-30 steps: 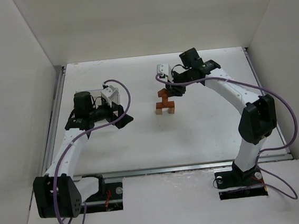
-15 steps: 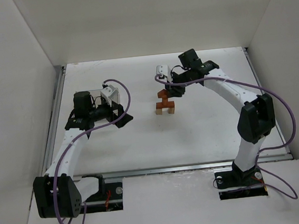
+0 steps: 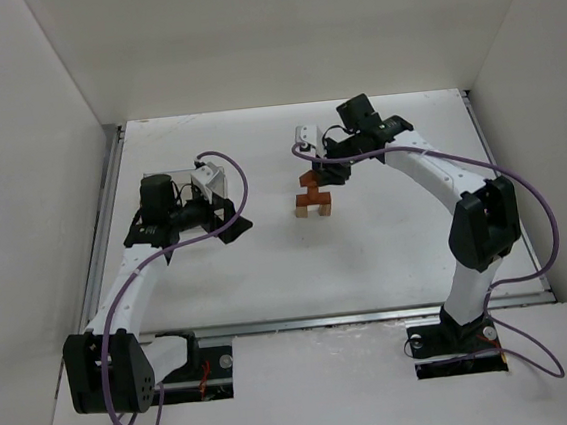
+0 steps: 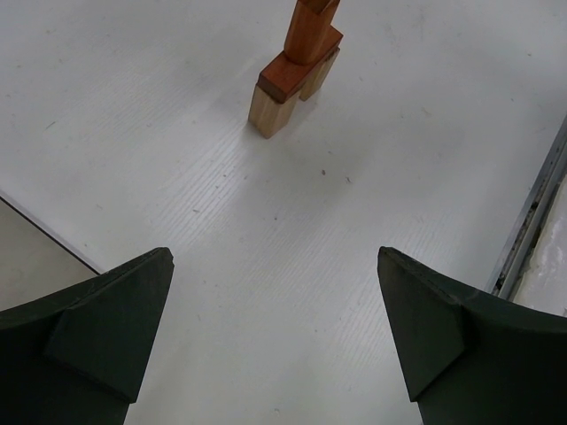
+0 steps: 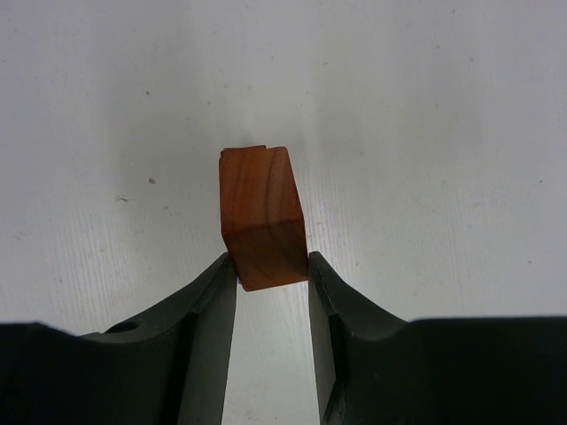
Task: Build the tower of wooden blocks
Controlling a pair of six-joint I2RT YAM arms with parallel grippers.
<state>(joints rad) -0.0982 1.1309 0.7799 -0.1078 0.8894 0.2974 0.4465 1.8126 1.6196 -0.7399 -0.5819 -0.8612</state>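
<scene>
Two arms work over the white table (image 3: 269, 274). On the left, the left gripper (image 3: 226, 218) hangs well above bare table with its claw released, its two dark fingers (image 4: 97, 328) spread wide and nothing between them. It points right toward the wood block tower (image 3: 314, 202), which stands near the table's middle, well apart from it. The left wrist view shows the tower's parts: two tan blocks (image 4: 270, 111) as feet, one reddish-brown bar (image 4: 301, 64) lying across them, and one reddish-brown upright piece (image 4: 312, 27) on the bar, cut off by the frame's top edge. On the right, the right gripper (image 3: 322, 174) reaches in over the tower's far side, grasping one reddish-brown block (image 5: 259, 208) between both fingers (image 5: 208, 310).
</scene>
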